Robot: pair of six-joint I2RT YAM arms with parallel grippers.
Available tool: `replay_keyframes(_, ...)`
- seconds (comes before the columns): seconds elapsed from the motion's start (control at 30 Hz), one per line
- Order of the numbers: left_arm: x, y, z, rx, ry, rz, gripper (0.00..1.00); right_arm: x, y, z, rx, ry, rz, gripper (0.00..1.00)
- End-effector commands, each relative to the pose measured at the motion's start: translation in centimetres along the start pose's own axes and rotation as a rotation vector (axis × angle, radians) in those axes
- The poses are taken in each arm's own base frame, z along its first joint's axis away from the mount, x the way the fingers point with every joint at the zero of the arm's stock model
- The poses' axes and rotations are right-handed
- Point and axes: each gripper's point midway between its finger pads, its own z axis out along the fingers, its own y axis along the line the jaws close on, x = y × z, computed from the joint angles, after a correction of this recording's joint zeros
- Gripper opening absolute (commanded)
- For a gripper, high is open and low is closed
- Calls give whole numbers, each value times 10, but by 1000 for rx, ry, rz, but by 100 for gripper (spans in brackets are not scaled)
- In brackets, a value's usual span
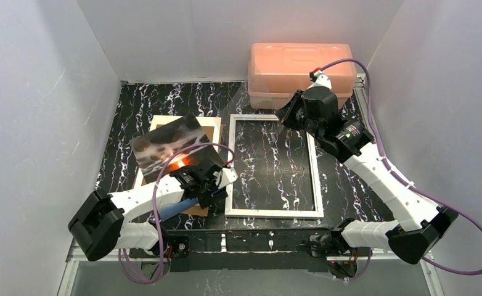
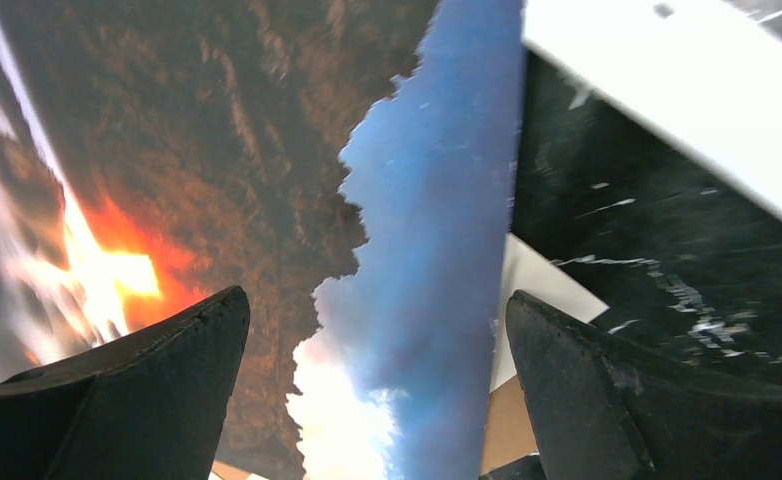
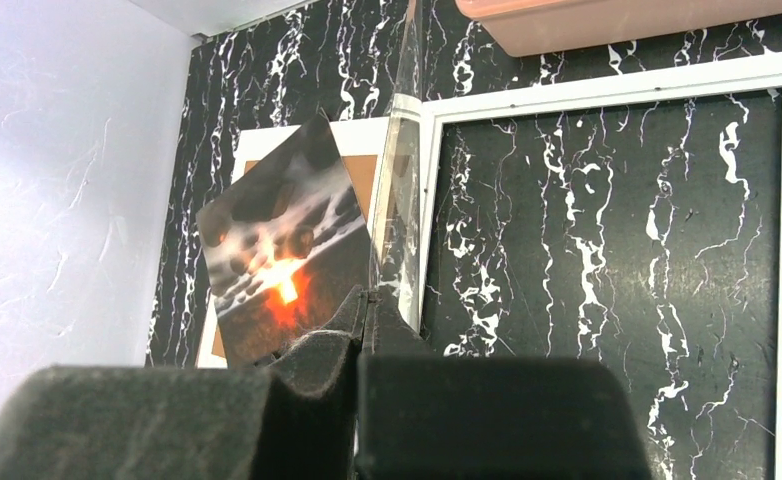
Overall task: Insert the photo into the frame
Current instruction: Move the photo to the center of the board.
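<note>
Glossy photo (image 1: 164,143) lies outside the frame (image 1: 274,211), my left end effector (image 2: 377,305) spread above it, my right end effector (image 3: 365,305) pinching the clear pane (image 3: 399,200).

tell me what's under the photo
A brown backing board with a pale border shows past the far and right edges of the photo. Its middle is covered, so whatever lies there cannot be seen.

Left claw (image 2: 375,298) fingers spread wide; photo (image 2: 267,150) fills view; white frame (image 2: 687,90) edge top right.
</note>
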Motion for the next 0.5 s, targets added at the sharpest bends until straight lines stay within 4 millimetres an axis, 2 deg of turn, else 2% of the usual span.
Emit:
replay_keyframes(0.0,38,15,-8,-22,117,-23,99,-18,13,-11,-67,-61,40,1)
replay_keyframes(0.13,43,28,-15,-34,122,-76,99,-15,16,-10,-91,-50,58,1)
replay_keyframes(0.2,27,40,-30,-34,65,-167,99,-13,19,-8,-107,-44,73,1)
replay_keyframes(0.33,-19,59,-74,29,-95,-374,98,-18,25,-8,-124,-63,121,1)
replay_keyframes(0.47,-59,59,-115,130,-308,-414,98,-33,34,-11,-158,-118,214,1)
